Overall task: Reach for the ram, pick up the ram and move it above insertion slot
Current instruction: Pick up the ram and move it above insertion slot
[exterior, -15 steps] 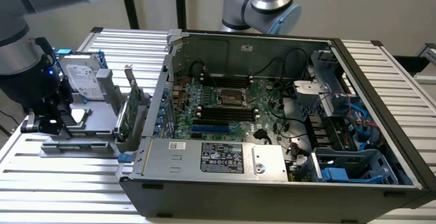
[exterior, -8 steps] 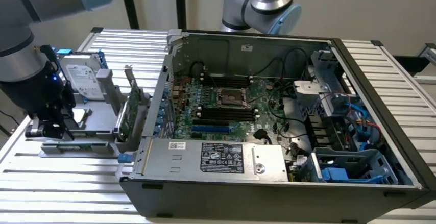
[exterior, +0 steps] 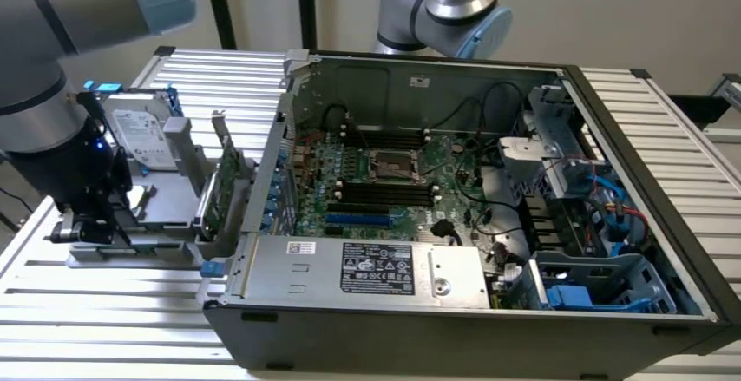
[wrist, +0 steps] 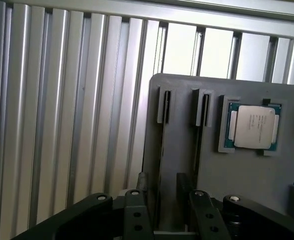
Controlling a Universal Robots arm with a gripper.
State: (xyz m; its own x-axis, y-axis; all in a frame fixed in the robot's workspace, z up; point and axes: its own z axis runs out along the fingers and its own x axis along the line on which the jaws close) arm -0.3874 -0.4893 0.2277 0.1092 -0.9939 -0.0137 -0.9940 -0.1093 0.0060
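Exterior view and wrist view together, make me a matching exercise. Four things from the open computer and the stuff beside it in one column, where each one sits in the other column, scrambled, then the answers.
Things
1. hard drive
2. power supply
3. blue slot
4. processor chip

Places
A. on the motherboard, beside the black memory sockets
B. flat in a pocket of the gray fixture
C. standing outside the case, at the exterior view's left
D. inside the case, along the wall nearest the exterior camera

Pairs: 1-C, 2-D, 3-A, 4-B
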